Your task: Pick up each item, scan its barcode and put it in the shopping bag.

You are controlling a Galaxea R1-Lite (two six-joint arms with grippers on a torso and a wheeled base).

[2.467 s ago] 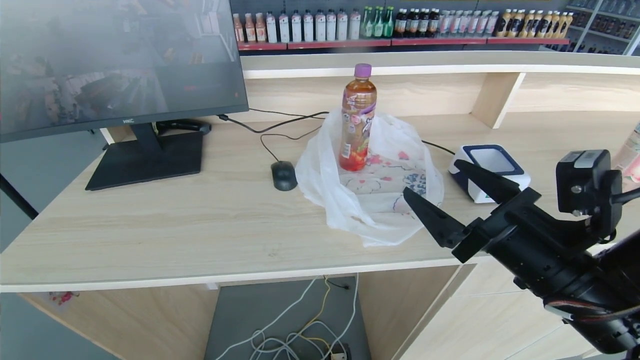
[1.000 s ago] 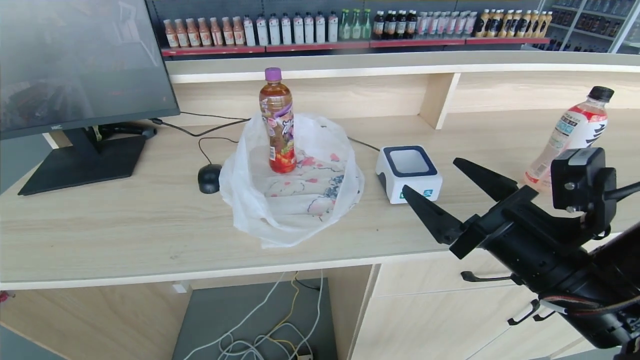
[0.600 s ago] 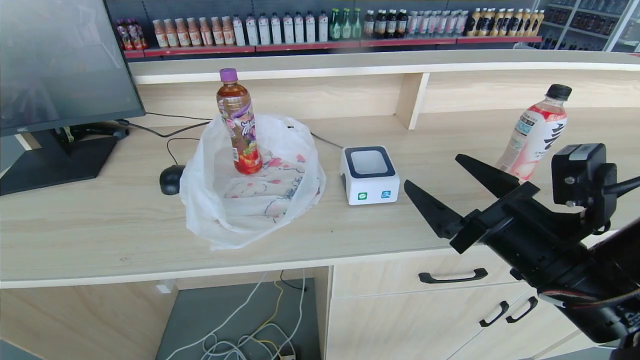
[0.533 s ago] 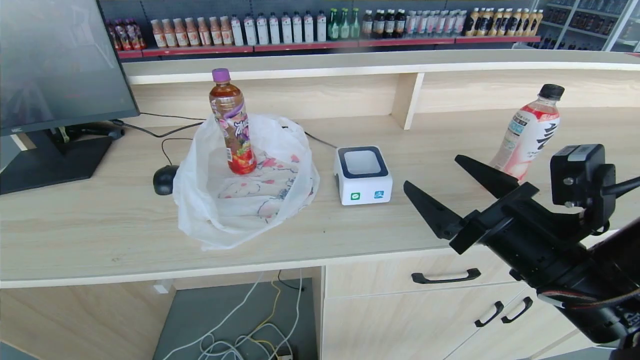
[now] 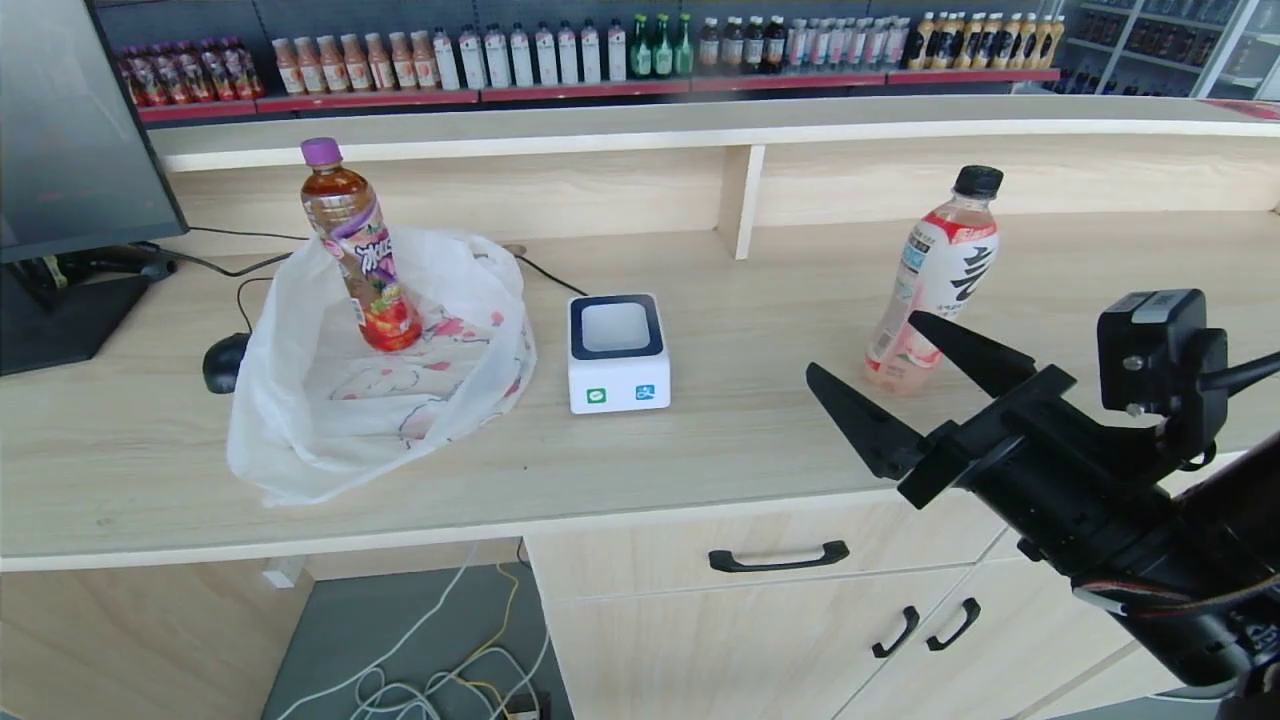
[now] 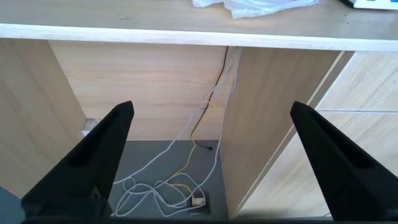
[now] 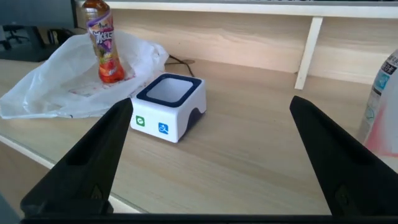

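Note:
A tea bottle with a purple cap (image 5: pixel 360 250) (image 7: pixel 102 40) stands upright inside the white shopping bag (image 5: pixel 300 440) (image 7: pixel 56 87) on the wooden counter. A white barcode scanner (image 5: pixel 617 352) (image 7: pixel 168 106) sits just right of the bag. Farther right, a pink bottle with a black cap (image 5: pixel 935 280) (image 7: pixel 382 106) stands on the counter. My right gripper (image 5: pixel 863 346) (image 7: pixel 211 102) is open and holds nothing, hovering over the counter's front edge in front of the pink bottle. My left gripper (image 6: pixel 211 107) is open below the counter edge, with the bag's rim (image 6: pixel 255 5) above it.
A monitor (image 5: pixel 60 120) and a mouse (image 5: pixel 222 360) are left of the bag. A raised back ledge with a divider (image 5: pixel 740 200) runs behind the counter. Drawers with black handles (image 5: pixel 780 558) are under it, and loose cables (image 6: pixel 186 186) lie on the floor.
The whole head view has shifted, so the camera moved to the right. The pink bottle came into view. The bag, tea bottle and scanner kept their places, and the right gripper stayed open.

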